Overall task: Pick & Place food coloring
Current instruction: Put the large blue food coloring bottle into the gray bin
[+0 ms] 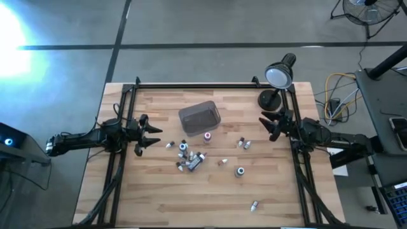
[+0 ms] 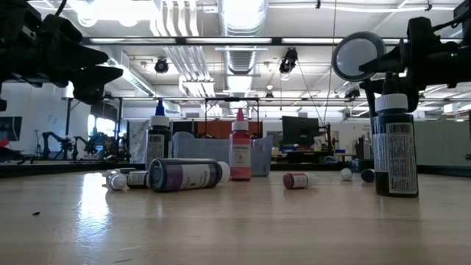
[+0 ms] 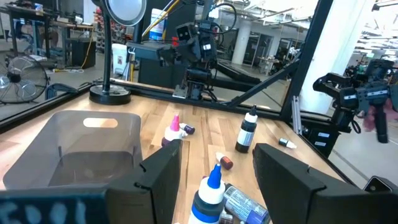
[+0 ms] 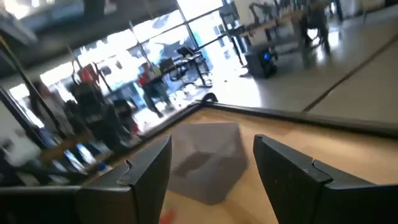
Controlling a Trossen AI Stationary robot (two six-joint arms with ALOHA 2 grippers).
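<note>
Several tiny food coloring bottles (image 1: pixel 191 159) are scattered mid-table, some upright, some lying on their sides. In the low view a blue-capped bottle (image 2: pixel 157 141) and a pink one (image 2: pixel 239 153) stand upright, and a purple one (image 2: pixel 185 174) lies flat. My left gripper (image 1: pixel 154 137) hovers open left of the cluster, above the table (image 2: pixel 92 73). In the left wrist view a blue-capped bottle (image 3: pixel 210 194) shows between its fingers, farther on. My right gripper (image 1: pixel 264 126) is open by the right rail, raised (image 2: pixel 412 48), and faces the grey tub (image 4: pixel 208 158).
The translucent grey square tub (image 1: pixel 199 117) stands on the table just beyond the bottles. A desk lamp (image 1: pixel 275 86) stands at the far right corner. One stray bottle (image 1: pixel 254 205) lies near the near edge. A black frame rail (image 1: pixel 191 86) borders the table.
</note>
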